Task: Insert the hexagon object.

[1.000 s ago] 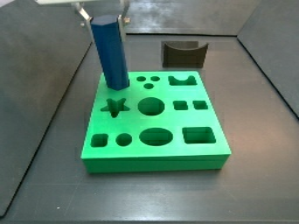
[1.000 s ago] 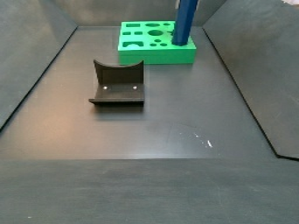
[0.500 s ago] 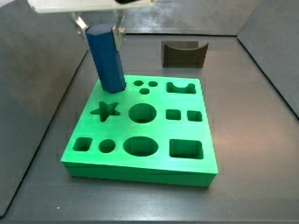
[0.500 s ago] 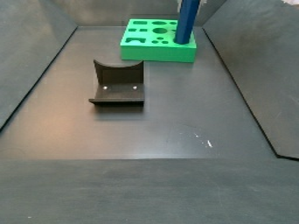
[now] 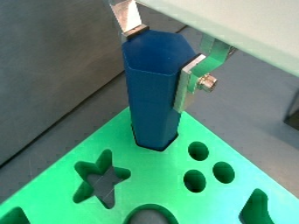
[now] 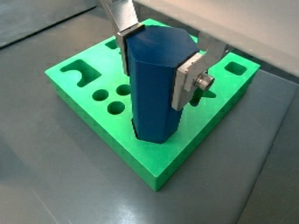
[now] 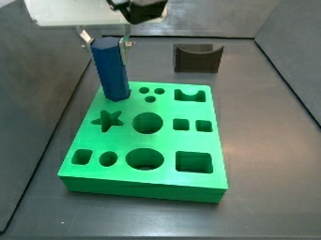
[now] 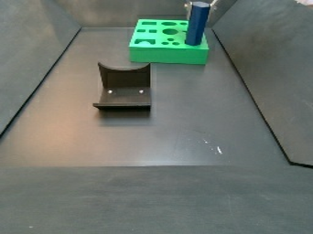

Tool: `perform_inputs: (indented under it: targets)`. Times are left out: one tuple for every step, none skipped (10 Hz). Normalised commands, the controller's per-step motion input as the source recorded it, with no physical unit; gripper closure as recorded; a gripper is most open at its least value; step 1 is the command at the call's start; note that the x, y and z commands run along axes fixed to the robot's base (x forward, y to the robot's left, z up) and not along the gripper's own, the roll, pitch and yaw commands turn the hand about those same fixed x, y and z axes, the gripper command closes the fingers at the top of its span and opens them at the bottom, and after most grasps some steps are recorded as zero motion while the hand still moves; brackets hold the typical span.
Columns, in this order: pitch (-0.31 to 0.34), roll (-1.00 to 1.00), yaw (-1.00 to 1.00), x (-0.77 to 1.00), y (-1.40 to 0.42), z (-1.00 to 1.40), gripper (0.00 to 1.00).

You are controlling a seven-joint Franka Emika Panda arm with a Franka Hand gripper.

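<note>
Hexagon object (image 5: 156,96), a blue faceted bar, stands upright with its lower end sunk in a hole at a corner of the green board (image 7: 150,150). Gripper (image 6: 156,54) sits over that corner, its silver fingers (image 5: 193,77) pinching the bar's upper part from two sides in both wrist views. Star, round and square holes show across the board. Well apart on the dark tabletop (image 8: 171,137) stands the black notched block (image 8: 123,88).

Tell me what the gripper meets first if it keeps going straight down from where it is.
The gripper, shut on the blue bar, points down at the green board. The bar's lower end already sits in a corner hole, so further descent likely pushes it deeper; hole depth isn't visible.
</note>
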Motion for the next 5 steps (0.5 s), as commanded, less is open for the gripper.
perform_inputs:
  targets:
    - [0.026,0.27,0.31,0.0,-0.02,-0.09,1.0]
    - [0.05,0.42,0.23,-0.18,0.0,-0.09,1.0]
    - [0.0,0.08,0.1,-0.07,-0.03,0.0,1.0]
    - [0.006,0.0,0.0,0.0,0.0,0.0,1.0]
    - [0.0,0.0,0.0,0.0,0.0,0.0,1.0]
